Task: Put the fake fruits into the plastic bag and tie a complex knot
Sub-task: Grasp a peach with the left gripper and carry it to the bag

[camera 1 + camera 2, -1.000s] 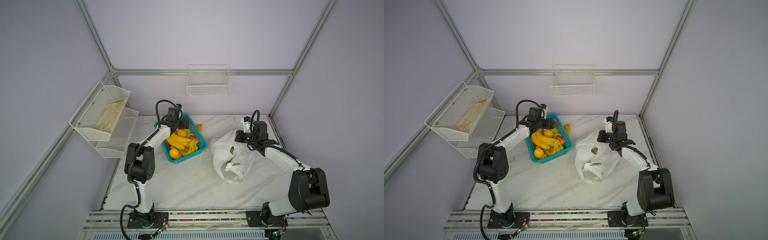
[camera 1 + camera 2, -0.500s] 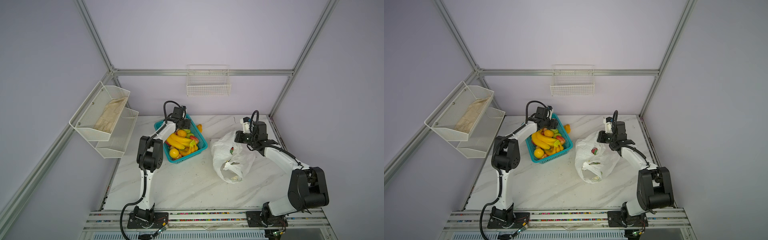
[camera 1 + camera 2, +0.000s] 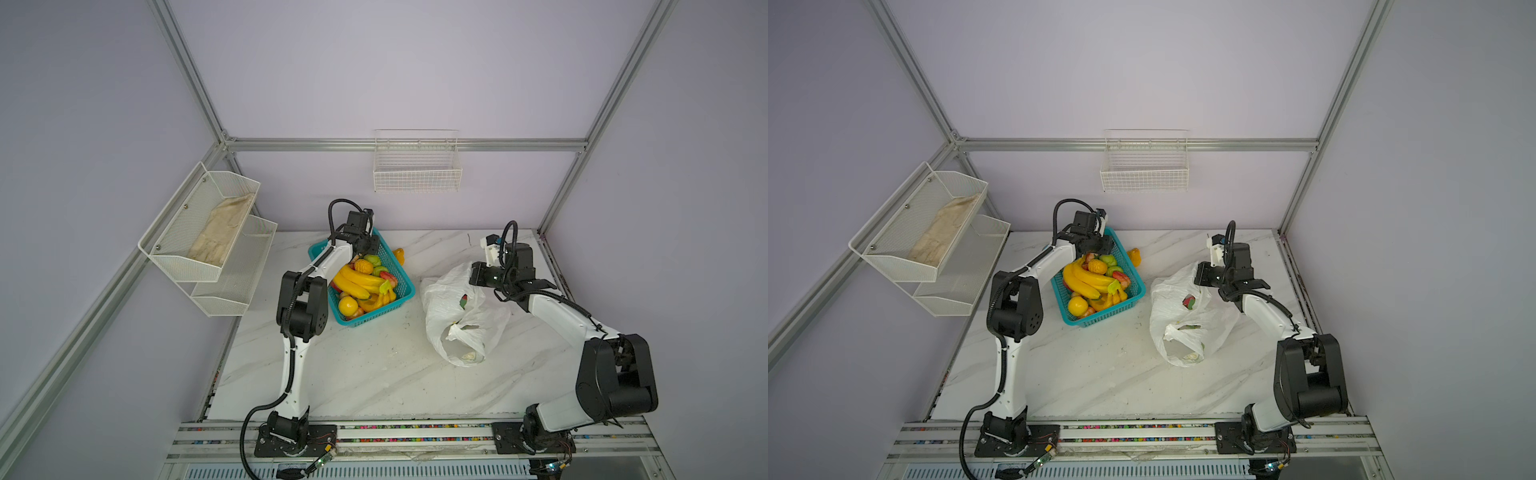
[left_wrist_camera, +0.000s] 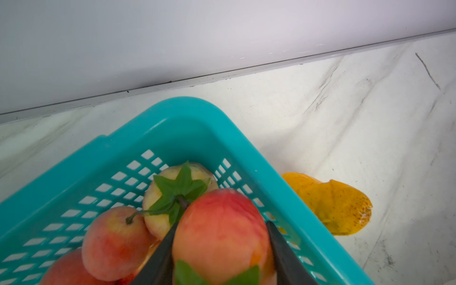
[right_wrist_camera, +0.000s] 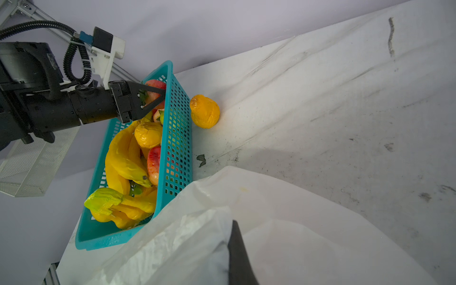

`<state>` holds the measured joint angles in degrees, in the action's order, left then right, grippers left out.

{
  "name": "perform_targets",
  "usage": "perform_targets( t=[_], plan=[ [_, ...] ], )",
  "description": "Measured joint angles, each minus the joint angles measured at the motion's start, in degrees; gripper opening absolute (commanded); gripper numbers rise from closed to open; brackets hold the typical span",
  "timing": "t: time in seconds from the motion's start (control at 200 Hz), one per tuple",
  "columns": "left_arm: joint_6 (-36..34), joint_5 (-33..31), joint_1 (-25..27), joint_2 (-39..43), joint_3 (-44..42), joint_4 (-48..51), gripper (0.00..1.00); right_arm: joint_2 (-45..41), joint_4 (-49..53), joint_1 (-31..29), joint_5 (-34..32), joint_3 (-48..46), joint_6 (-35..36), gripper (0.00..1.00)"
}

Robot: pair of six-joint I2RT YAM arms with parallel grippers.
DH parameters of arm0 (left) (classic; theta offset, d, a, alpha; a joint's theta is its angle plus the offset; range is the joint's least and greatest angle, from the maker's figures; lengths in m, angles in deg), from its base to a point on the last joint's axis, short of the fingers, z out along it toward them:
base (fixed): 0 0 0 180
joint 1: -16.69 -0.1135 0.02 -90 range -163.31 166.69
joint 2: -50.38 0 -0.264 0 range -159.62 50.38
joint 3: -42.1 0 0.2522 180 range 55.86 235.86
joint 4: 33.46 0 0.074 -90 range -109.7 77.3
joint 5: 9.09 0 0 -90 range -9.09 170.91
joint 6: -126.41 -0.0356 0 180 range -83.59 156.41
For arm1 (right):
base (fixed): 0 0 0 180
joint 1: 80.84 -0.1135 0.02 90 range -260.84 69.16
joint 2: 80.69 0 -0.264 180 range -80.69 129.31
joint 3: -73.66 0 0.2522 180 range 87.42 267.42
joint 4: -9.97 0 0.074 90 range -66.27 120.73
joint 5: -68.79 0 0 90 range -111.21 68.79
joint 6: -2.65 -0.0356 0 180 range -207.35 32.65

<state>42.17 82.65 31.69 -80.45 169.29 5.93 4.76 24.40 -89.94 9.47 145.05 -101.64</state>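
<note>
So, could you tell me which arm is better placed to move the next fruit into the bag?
Left. The left gripper clasps a red peach in the teal basket; the right gripper is shut on the plastic bag edge, so it is occupied.

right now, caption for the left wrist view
Left end effector brackets a red fake fruit in the teal basket.

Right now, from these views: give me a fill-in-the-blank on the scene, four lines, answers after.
1. The left gripper has its jaws either side of a red-orange fruit at the far end of the ____ basket.
2. The right gripper pinches the rim of the plastic bag, jaws ____.
3. One yellow-orange fruit lies ____ the basket, on the table.
4. The beige cloth lies in the ____ tier of the wire shelf.

Answers: teal, shut, outside, upper.
</note>
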Motion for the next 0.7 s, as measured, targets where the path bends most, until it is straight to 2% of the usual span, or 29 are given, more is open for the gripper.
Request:
perform_targets(
  t=[0.085, 0.17, 0.31, 0.4, 0.47, 0.55, 0.7],
  plan=[
    [-0.35, 0.48, 0.0, 1.92, -1.25, -0.11, 0.43, -0.28, 0.02, 0.0, -0.02, -0.02, -0.09, 0.0],
    [0.52, 1.42, 0.02, 8.35, -7.43, -1.53, 0.41, -0.83, 0.0, 0.0, -0.04, -0.04, -0.44, 0.0],
    [3.28, 3.15, 0.59, 26.75, -24.35, -7.8, 0.4, -1.9, -0.11, 0.0, 0.02, -0.46, -1.16, 0.0],
    [5.2, 3.89, 2.69, 39.26, -34.29, -12.15, 0.39, -1.99, -0.2, 0.0, 0.11, -0.63, -1.6, 0.0],
    [6.08, 4.33, 6.29, 48.22, -41.09, -15.02, 0.39, -1.99, -0.17, 0.0, 0.11, -0.66, -1.7, 0.0],
    [6.86, 5.92, 13.16, 56.96, -48.02, -17.4, 0.38, -1.99, -0.17, 0.0, 0.13, -0.66, -1.73, 0.0],
    [8.13, 9.64, 25.83, 62.2, -54.53, -19.39, 0.37, -1.99, -0.07, 0.0, 0.17, -0.66, -1.73, 0.0]
  ],
)
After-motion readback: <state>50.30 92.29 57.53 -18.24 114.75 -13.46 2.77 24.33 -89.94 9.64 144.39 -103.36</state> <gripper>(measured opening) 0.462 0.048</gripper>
